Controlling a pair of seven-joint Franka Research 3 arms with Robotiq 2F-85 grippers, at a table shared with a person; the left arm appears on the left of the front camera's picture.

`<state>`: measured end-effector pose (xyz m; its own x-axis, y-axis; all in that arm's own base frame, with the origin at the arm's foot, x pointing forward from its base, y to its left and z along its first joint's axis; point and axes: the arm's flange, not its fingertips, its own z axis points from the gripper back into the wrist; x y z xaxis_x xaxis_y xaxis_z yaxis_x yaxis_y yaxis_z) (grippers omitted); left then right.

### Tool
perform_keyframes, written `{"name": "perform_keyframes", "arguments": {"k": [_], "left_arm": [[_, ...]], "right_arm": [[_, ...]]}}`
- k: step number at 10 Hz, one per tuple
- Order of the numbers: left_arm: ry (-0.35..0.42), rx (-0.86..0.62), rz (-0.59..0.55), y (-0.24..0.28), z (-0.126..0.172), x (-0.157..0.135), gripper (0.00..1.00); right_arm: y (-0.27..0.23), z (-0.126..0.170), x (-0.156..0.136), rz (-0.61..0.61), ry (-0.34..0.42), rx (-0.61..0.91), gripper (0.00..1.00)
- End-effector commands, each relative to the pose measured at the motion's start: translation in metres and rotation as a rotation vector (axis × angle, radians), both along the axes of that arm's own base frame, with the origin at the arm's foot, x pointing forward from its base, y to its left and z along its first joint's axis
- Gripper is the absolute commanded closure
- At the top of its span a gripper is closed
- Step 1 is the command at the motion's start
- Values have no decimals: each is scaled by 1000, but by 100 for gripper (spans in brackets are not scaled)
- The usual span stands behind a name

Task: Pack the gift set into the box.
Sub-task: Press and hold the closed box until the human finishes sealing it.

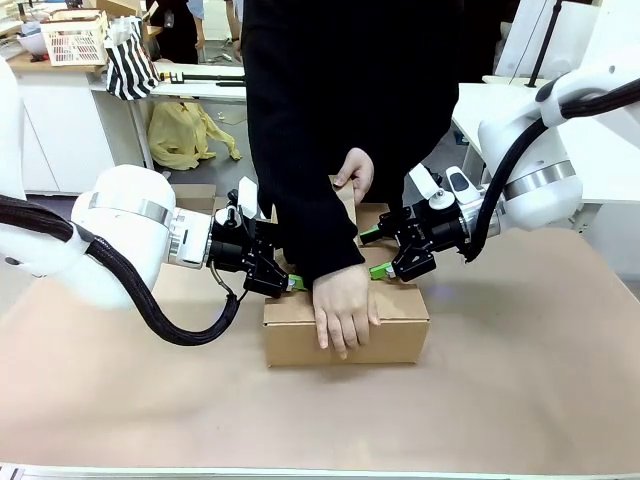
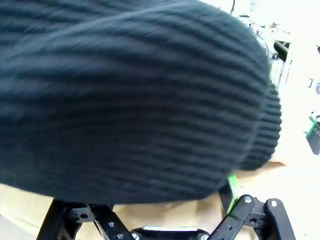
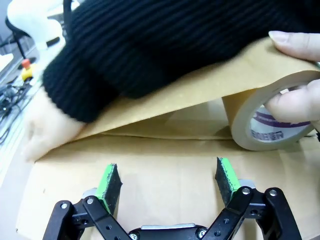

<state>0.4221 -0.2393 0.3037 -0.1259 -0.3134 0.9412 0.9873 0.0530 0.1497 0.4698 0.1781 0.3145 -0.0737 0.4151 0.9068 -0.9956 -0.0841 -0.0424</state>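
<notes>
The left gripper sits at the box's left top edge; a black sleeve blocks most of its camera view, but its jaws are open. The box rests mid-desk, a person's hand pressing its top. The right gripper, jaws apart, rests on the box's right end beside a tape roll.
</notes>
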Motion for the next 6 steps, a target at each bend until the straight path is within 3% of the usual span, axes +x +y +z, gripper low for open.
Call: {"name": "perform_keyframes", "arguments": {"k": [1, 6], "left_arm": [[0, 13, -3, 1, -3, -3, 0], [0, 13, -3, 1, -3, -3, 0]], "right_arm": [[0, -1, -1, -1, -1, -3, 0], [0, -1, -1, -1, -1, -3, 0]]}}
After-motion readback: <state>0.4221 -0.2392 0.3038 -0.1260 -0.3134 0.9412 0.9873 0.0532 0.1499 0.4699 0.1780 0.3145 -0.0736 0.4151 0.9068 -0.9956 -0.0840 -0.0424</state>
